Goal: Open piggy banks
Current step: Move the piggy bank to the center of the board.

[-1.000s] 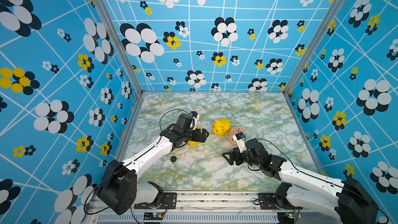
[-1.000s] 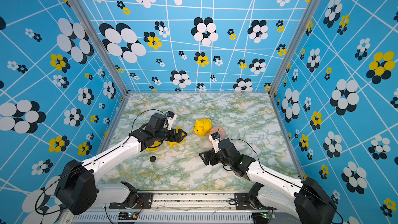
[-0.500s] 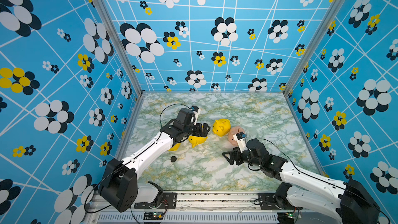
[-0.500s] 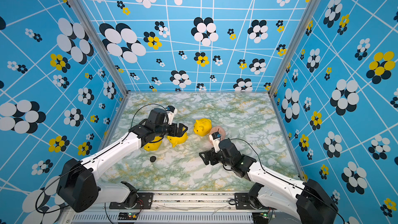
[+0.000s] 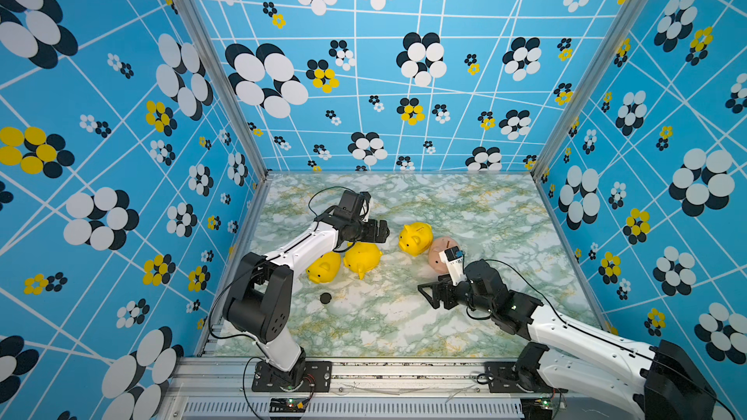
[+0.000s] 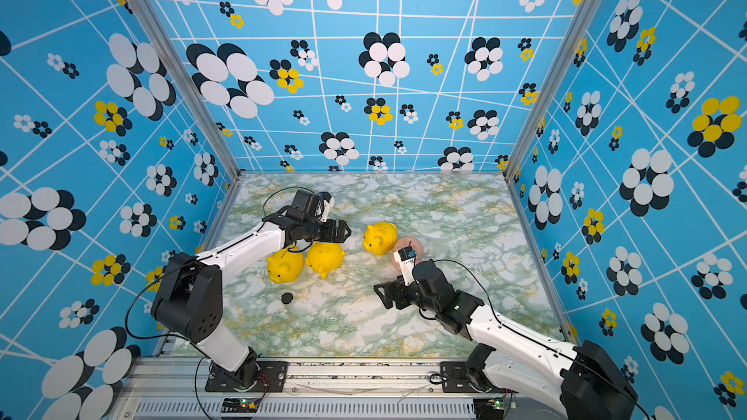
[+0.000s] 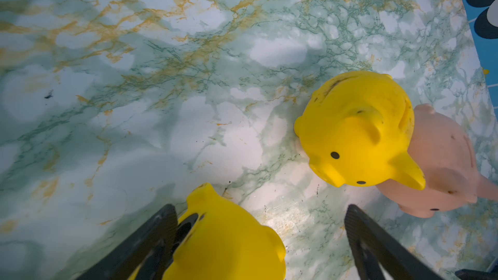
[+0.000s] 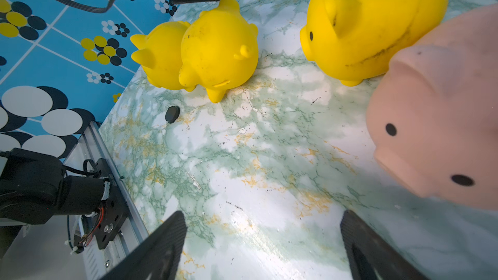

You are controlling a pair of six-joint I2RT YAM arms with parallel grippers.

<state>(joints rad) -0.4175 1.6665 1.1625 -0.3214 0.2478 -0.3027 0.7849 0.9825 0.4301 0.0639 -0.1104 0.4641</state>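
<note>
Four piggy banks are on the marble table. One yellow pig [image 5: 323, 268] stands at the left, touching a second yellow pig [image 5: 362, 256] that is tipped over. The third yellow pig [image 5: 415, 238] stands upright against the pink pig [image 5: 440, 252]. My left gripper [image 5: 382, 232] hovers open just behind the tipped pig [image 7: 223, 238], which shows below and between its wide fingers, with a dark round spot near one finger. My right gripper [image 5: 428, 294] is open low over bare table [image 8: 262, 214], with the pink pig [image 8: 436, 103] close beside it.
A loose black disc [image 5: 325, 298] lies in front of the left yellow pair, also seen in the right wrist view as the disc [image 8: 172, 114]. Blue patterned walls [image 5: 646, 155] enclose three sides. An aluminium rail [image 5: 364, 369] runs along the front edge.
My left gripper has drawn back off the tipped yellow pig, uncovering both left yellow pigs. The right arm has stayed still.
</note>
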